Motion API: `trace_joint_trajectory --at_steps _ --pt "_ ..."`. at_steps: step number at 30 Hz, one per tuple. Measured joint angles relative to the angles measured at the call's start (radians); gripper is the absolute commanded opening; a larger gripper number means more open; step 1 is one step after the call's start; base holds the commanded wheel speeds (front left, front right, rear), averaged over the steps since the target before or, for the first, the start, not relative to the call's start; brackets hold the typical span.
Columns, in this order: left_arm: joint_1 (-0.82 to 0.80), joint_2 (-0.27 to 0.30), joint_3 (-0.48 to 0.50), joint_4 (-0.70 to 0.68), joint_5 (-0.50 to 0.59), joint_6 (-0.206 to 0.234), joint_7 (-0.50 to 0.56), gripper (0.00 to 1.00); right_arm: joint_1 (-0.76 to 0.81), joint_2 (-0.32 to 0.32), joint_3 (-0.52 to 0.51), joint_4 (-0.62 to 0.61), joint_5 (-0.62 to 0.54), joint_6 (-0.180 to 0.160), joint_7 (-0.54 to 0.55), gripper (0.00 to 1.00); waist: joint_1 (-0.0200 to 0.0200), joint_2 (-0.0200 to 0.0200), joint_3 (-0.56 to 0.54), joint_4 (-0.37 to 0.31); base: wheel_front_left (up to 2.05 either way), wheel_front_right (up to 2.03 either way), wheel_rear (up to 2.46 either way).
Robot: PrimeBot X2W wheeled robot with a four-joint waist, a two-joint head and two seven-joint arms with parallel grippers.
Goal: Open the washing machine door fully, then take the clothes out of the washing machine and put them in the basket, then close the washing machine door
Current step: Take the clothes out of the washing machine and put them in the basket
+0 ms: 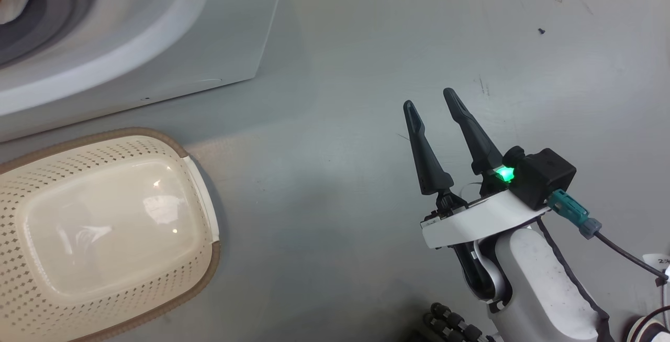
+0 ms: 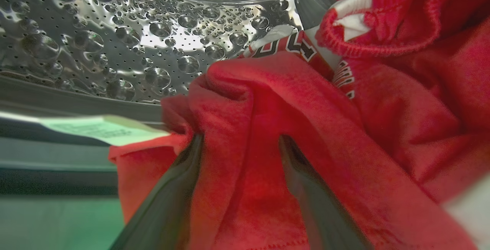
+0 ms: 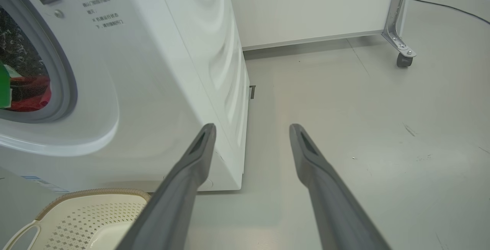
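Left arm: you have the left gripper [image 2: 237,141] inside the steel perforated drum [image 2: 95,31] of the washing machine [image 1: 157,43]. Its two dark fingers [image 2: 172,204] are spread wide, not clenched. A thick fold of the clothes [image 2: 383,108] is bunched between them and touches both. The fingertips are in front of the cloth, so you can see them. The fabric is not pinched flat.

Clothes: all the red fabric you can see is in the drum, piled low at its front. The jersey [image 2: 291,45], with black-and-white numbers, lies further in behind the fold, and a white-trimmed hem is above it. In the right wrist view a patch of red shows through the uncovered opening, inside the grey seal [image 3: 67,89].

Right arm: your right gripper [image 1: 428,97] hangs over bare grey floor [image 1: 340,96], well apart from the machine and to its right. Its jaws are released and nothing is between them. A green light glows at its base.

Basket: the basket [image 1: 104,151] sits on the floor just in front of the machine, to the left of the right gripper. Its smooth cream bottom is bare.
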Motion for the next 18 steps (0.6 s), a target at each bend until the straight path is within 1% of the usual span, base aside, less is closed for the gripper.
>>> trace_joint_trajectory --at_steps 4,5,6,7,18 --pt "-0.023 -0.004 -0.007 0.02 0.0 0.001 0.005 0.99 -0.001 0.0 0.002 -0.003 0.008 0.0 0.0 1.0 0.0 0.0 0.002 -0.001 0.0 0.0 0.0" --pt "-0.027 -0.007 -0.007 0.023 0.0 0.001 0.011 0.5 -0.001 0.0 0.002 -0.003 0.008 -0.007 0.0 1.0 0.0 -0.0001 0.003 -0.002 0.0 0.0 0.0" --pt "-0.031 -0.012 -0.007 0.026 0.0 0.001 0.011 0.16 -0.001 0.0 0.002 -0.003 0.008 -0.007 0.0 1.0 0.0 0.0 0.003 -0.002 0.0 0.0 0.0" --pt "-0.036 -0.017 -0.008 0.031 0.0 0.001 0.011 0.0 -0.002 0.0 0.002 -0.004 0.008 -0.007 0.0 1.0 0.0 0.0 0.004 -0.001 0.0 0.0 0.0" --pt "-0.066 -0.027 -0.006 0.076 -0.003 0.001 0.001 0.0 -0.018 0.0 0.003 -0.006 0.008 -0.008 0.0 1.0 0.0 0.0 0.004 0.005 0.0 0.0 0.0"
